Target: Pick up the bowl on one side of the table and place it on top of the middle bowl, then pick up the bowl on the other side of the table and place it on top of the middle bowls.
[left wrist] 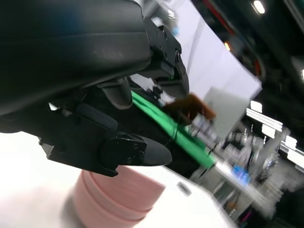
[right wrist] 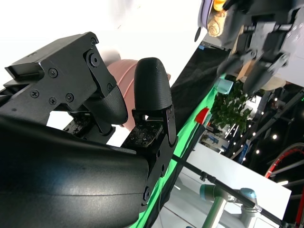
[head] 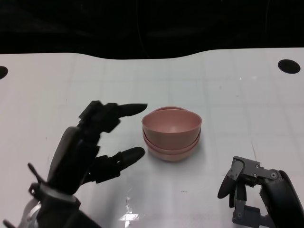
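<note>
A stack of pink bowls (head: 172, 134) stands in the middle of the white table (head: 237, 95), nested one in another. My left hand (head: 95, 142) is just left of the stack, fingers spread apart and holding nothing, its fingertips a short gap from the bowls. The left wrist view shows the same pink stack (left wrist: 118, 197) beyond my empty left hand (left wrist: 114, 137). My right hand (head: 249, 190) is low at the near right, apart from the stack, fingers closed and empty. In the right wrist view a bit of the pink bowl (right wrist: 124, 71) shows behind my right hand (right wrist: 123, 99).
Two dark round holes sit in the table, one at the far right (head: 289, 66) and one at the left edge (head: 2, 72). Beyond the table's far edge all is dark.
</note>
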You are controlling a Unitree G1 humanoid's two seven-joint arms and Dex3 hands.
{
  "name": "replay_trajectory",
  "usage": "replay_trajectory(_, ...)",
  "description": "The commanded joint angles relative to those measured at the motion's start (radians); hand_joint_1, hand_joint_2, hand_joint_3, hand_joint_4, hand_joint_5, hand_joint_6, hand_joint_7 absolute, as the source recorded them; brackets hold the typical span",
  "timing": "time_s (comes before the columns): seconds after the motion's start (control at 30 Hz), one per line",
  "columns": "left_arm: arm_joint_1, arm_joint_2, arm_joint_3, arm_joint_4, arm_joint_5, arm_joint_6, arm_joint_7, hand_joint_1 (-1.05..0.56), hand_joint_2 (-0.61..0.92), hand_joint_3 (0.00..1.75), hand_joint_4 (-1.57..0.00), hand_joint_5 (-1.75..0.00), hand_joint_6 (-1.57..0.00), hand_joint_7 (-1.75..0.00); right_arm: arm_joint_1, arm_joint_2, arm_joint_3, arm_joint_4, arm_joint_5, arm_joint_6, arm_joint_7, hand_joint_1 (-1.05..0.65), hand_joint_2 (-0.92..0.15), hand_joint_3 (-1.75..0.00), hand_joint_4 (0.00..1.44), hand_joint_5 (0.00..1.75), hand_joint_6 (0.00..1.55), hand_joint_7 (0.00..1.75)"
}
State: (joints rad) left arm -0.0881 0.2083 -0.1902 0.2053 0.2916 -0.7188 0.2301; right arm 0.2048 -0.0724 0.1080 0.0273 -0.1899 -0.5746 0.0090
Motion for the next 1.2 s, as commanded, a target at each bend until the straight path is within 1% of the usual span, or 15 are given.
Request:
replay_trajectory(0.03, 0.076, -0.042, 0.013, -0.053, -0.178, 0.04, -0.08, -0.29, 0.91, 0.27, -0.31, -1.54, -0.33, -1.23, 0.007, -0.006, -0.008, -0.002, 0.008, -0.01, -0.007, -0.03, -0.21, -1.67, 0.94, 1.75, 0.86, 1.48)
replay_trajectory(0.07, 0.096, -0.051, 0.015, -0.074, -0.212, 0.061, -0.102, -0.27, 0.9, 0.29, -0.38, -1.53, -0.37, -1.25, 0.008, -0.007, -0.009, -0.002, 0.01, -0.014, -0.005, -0.03, -0.21, -1.67, 0.93, 1.75, 0.86, 1.48)
replay_trajectory(0.1, 0.116, -0.057, 0.018, -0.094, -0.238, 0.084, -0.122, -0.26, 0.86, 0.39, -0.46, -1.51, -0.43, -1.26, 0.009, -0.008, -0.01, -0.004, 0.013, -0.015, -0.004, -0.03, -0.21, -1.67, 0.93, 1.75, 0.86, 1.48)
replay_trajectory(0.13, 0.136, -0.061, 0.019, -0.119, -0.27, 0.113, -0.147, -0.25, 0.77, 0.59, -0.53, -1.49, -0.52, -1.24, 0.01, -0.01, -0.011, -0.005, 0.014, -0.018, -0.003, -0.03, -0.21, -1.67, 0.93, 1.75, 0.86, 1.48)
replay_trajectory(0.2, 0.171, -0.066, 0.022, -0.161, -0.328, 0.161, -0.195, -0.2, 0.68, 0.83, -0.63, -1.48, -0.66, -1.23, 0.012, -0.013, -0.014, -0.008, 0.011, -0.02, -0.003, -0.03, -0.21, -1.67, 0.93, 1.75, 0.86, 1.47)
replay_trajectory(0.3, 0.215, -0.077, 0.03, -0.215, -0.416, 0.238, -0.256, -0.16, 0.62, 0.99, -0.73, -1.5, -0.76, -1.21, 0.015, -0.017, -0.015, -0.003, 0.016, -0.031, 0.001, -0.03, -0.22, -1.65, 0.93, 1.75, 0.86, 1.47)
replay_trajectory(0.37, 0.235, -0.085, 0.037, -0.237, -0.433, 0.268, -0.277, -0.15, 0.61, 1.02, -0.75, -1.5, -0.78, -1.2, 0.021, -0.022, -0.018, -0.009, 0.026, -0.031, 0.008, -0.03, -0.23, -1.64, 0.93, 1.75, 0.86, 1.47)
replay_trajectory(0.43, 0.258, -0.099, 0.044, -0.257, -0.459, 0.315, -0.294, -0.12, 0.56, 1.14, -0.79, -1.61, -0.81, -1.28, 0.034, -0.031, -0.026, -0.022, 0.044, -0.028, 0.019, -0.02, -0.22, -1.63, 0.92, 1.74, 0.86, 1.45)
replay_trajectory(0.5, 0.269, -0.111, 0.052, -0.272, -0.473, 0.352, -0.306, -0.11, 0.51, 1.22, -0.8, -1.66, -0.82, -1.31, 0.041, -0.035, -0.03, -0.029, 0.054, -0.025, 0.025, -0.02, -0.22, -1.63, 0.92, 1.73, 0.87, 1.44)
replay_trajectory(0.73, 0.276, -0.138, 0.077, -0.291, -0.464, 0.385, -0.335, -0.11, 0.49, 1.26, -0.8, -1.67, -0.83, -1.32, 0.044, -0.033, -0.034, -0.033, 0.057, -0.023, 0.033, -0.02, -0.21, -1.63, 0.93, 1.72, 0.88, 1.42)
replay_trajectory(0.77, 0.276, -0.13, 0.082, -0.261, -0.471, 0.368, -0.361, -0.11, 0.49, 1.26, -0.8, -1.67, -0.83, -1.32, 0.051, -0.036, -0.035, -0.032, 0.062, -0.03, 0.037, -0.02, -0.21, -1.63, 0.93, 1.72, 0.88, 1.42)
replay_trajectory(0.8, 0.275, -0.125, 0.086, -0.238, -0.475, 0.356, -0.382, -0.14, 0.47, 1.27, -0.8, -1.71, -0.8, -1.41, 0.056, -0.038, -0.036, -0.031, 0.066, -0.034, 0.04, -0.01, -0.23, -1.6, 0.92, 1.69, 0.87, 1.37)
replay_trajectory(0.87, 0.274, -0.125, 0.097, -0.212, -0.478, 0.34, -0.412, -0.15, 0.46, 1.28, -0.8, -1.73, -0.79, -1.46, 0.062, -0.04, -0.038, -0.031, 0.071, -0.039, 0.044, -0.01, -0.24, -1.58, 0.91, 1.68, 0.87, 1.33)
replay_trajectory(1.03, 0.259, -0.133, 0.112, -0.17, -0.478, 0.305, -0.465, -0.17, 0.42, 1.32, -0.84, -1.75, -0.77, -1.53, 0.066, -0.042, -0.042, -0.028, 0.06, -0.035, 0.043, -0.02, -0.25, -1.53, 0.88, 1.65, 0.87, 1.28)
replay_trajectory(1.2, 0.256, -0.144, 0.123, -0.155, -0.473, 0.289, -0.483, -0.18, 0.4, 1.35, -0.85, -1.75, -0.77, -1.54, 0.066, -0.042, -0.043, -0.028, 0.061, -0.035, 0.044, -0.02, -0.26, -1.51, 0.88, 1.65, 0.87, 1.27)
